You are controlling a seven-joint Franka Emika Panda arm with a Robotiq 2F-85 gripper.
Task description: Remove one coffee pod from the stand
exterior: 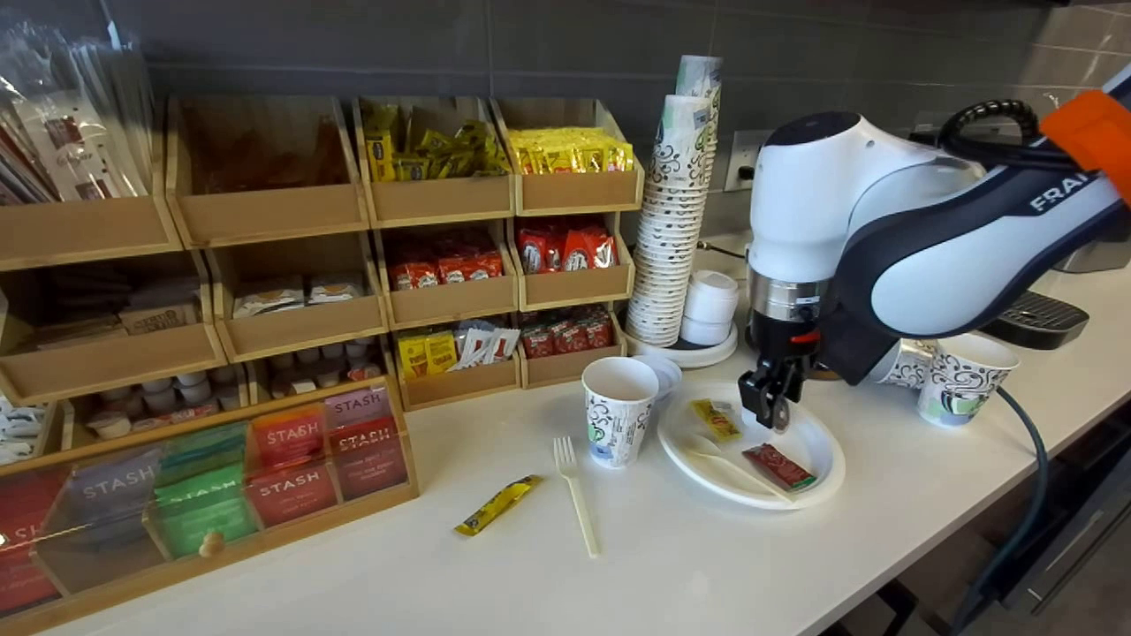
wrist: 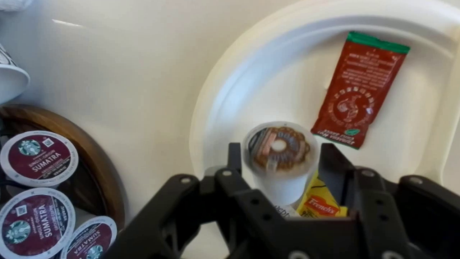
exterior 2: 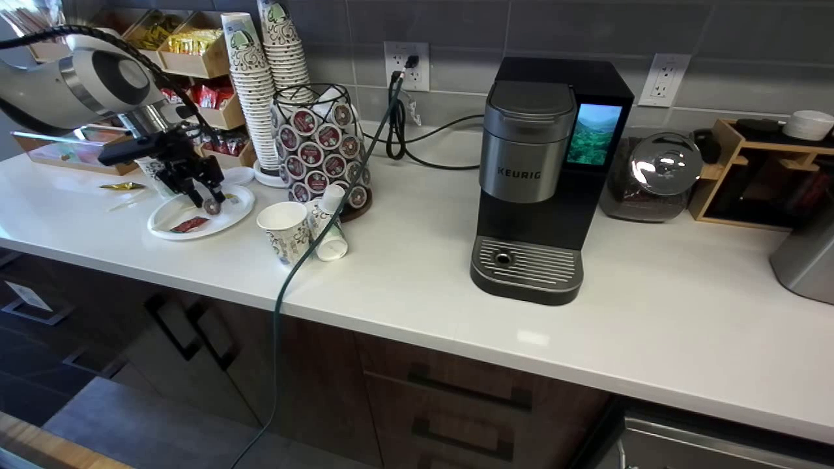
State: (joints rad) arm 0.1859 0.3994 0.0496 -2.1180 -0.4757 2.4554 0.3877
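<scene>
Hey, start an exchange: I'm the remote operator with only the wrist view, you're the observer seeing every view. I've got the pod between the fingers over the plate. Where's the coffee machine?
Observer: An exterior view shows the coffee machine on the counter, with the pod stand coming between it and the plate along the counter.
Operator: Is its screen on?
Observer: Yes, the screen is lit, showing a green picture.
Operator: Anything loose on the plate's far side from the machine?
Observer: Yes, in an exterior view a fork lies on the counter near a yellow packet.
</scene>
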